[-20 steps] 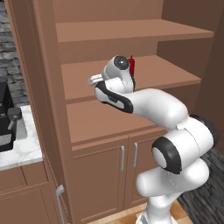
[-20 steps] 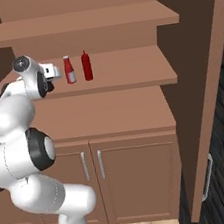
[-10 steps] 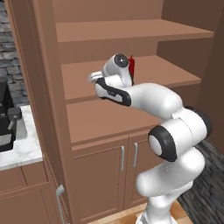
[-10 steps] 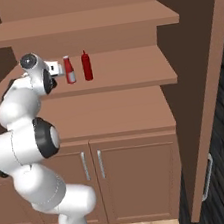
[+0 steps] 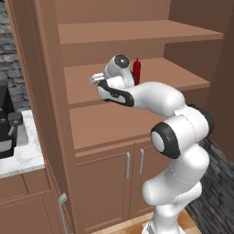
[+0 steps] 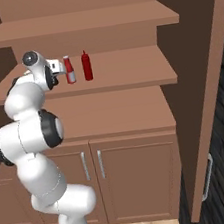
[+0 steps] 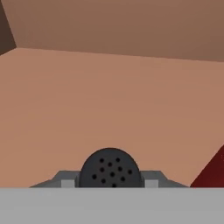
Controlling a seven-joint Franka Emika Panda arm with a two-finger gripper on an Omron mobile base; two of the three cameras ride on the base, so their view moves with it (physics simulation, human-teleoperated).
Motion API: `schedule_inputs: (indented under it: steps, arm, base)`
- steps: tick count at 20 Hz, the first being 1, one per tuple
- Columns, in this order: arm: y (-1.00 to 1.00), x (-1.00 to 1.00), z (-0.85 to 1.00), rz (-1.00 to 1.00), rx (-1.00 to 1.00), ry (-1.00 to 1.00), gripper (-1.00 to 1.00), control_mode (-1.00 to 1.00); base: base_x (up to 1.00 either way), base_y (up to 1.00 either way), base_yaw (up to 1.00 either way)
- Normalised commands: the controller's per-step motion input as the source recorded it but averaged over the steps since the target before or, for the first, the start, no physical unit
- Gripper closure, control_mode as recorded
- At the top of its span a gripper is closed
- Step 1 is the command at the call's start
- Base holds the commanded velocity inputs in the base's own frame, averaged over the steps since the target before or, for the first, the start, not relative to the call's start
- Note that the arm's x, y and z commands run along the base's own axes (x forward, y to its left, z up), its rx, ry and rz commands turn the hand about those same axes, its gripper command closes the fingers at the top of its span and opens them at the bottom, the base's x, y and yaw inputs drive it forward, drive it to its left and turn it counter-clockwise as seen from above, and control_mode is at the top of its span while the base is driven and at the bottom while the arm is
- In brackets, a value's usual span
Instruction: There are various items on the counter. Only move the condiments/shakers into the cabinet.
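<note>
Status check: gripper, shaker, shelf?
Gripper shut on short black shaker with perforated top, over brown wooden cabinet shelf. Red bottle with pale label and plain dark red squeeze bottle stand alongside. Shelf ahead bare.

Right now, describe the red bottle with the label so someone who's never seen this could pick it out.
Find the tall brown cabinet and its middle open shelf. Two red bottles stand there side by side, next to the robot's gripper. The labelled bottle is the one nearer the gripper, with a pale band around it; the plain squeeze bottle beside it is solid dark red with a pointed nozzle.
</note>
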Motion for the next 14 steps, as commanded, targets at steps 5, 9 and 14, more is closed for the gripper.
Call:
schedule_inputs:
  steps: [5, 9, 14]
  arm:
    - [0.02, 0.11, -0.31, 0.00, 0.00, 0.00, 1.00, -1.00]
    - [0.00, 0.05, -0.24, 0.00, -0.01, 0.00, 1.00, -1.00]
    - [0.00, 0.03, -0.03, 0.00, -0.01, 0.00, -1.00, -1.00]
  base:
    - [0.00, 0.00, 0.00]
    - [0.00, 0.00, 0.00]
    - [0.00, 0.00, 0.00]
